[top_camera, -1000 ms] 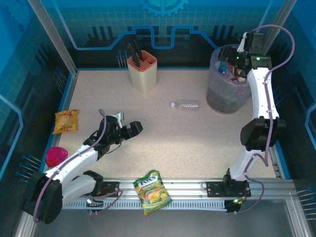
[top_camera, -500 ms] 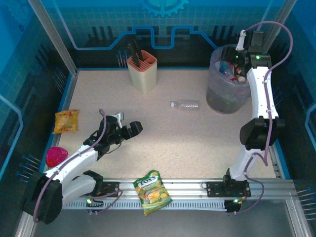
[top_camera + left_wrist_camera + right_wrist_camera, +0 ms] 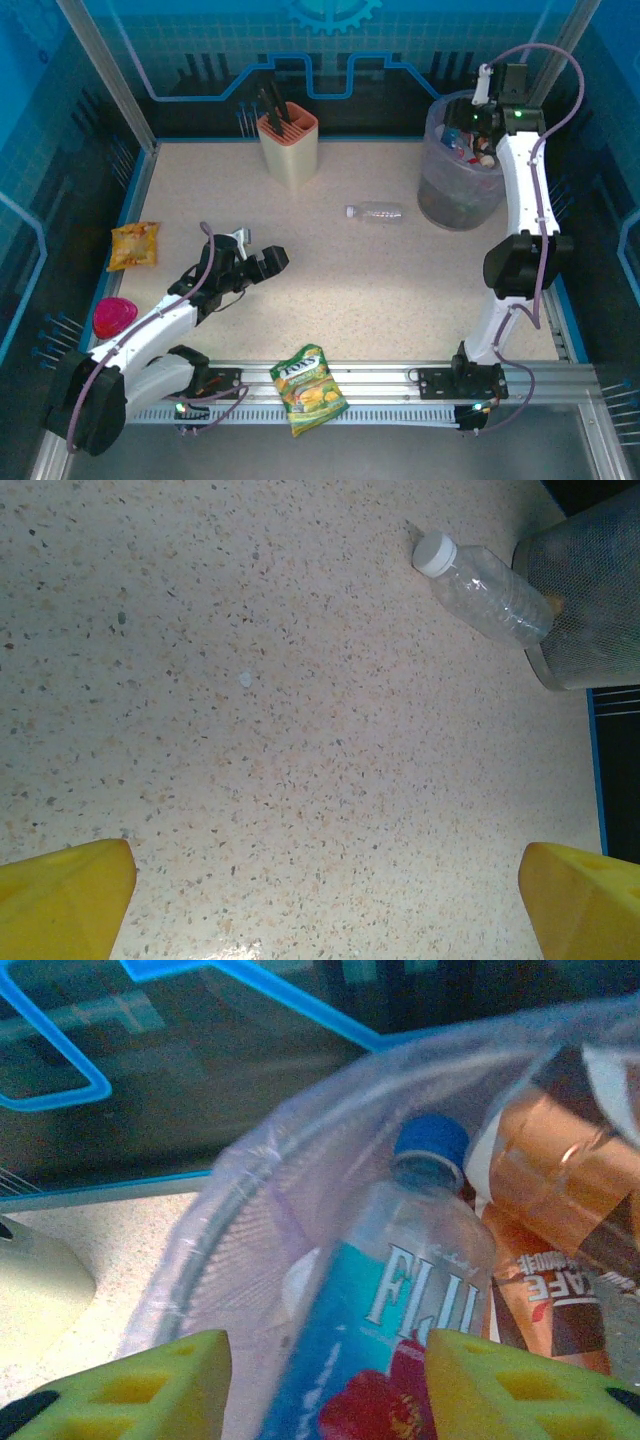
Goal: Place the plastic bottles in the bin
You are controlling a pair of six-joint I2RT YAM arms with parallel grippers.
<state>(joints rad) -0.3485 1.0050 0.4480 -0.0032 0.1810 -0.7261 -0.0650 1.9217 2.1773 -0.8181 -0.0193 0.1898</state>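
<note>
On the speckled counter [image 3: 380, 300] a clear, white-capped bottle [image 3: 375, 211] lies on its side just beside the bin [image 3: 450, 195], probably light, crushable and slippery, best taken across its ribbed middle; the jaws of the left gripper [image 3: 258, 258] stand wide, those of the right gripper [image 3: 483, 100] over the bin only part open.

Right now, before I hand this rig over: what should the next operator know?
The left gripper is open and empty, hovering over the table.
The right gripper is part open above the bin, clamping nothing.
Done: several bottles lie in the bin, among them a Fiji bottle and a brown-label bottle.
Left: one clear bottle lies on its side on the table just left of the bin, white cap pointing away from it. Either arm could probably take it.
</note>
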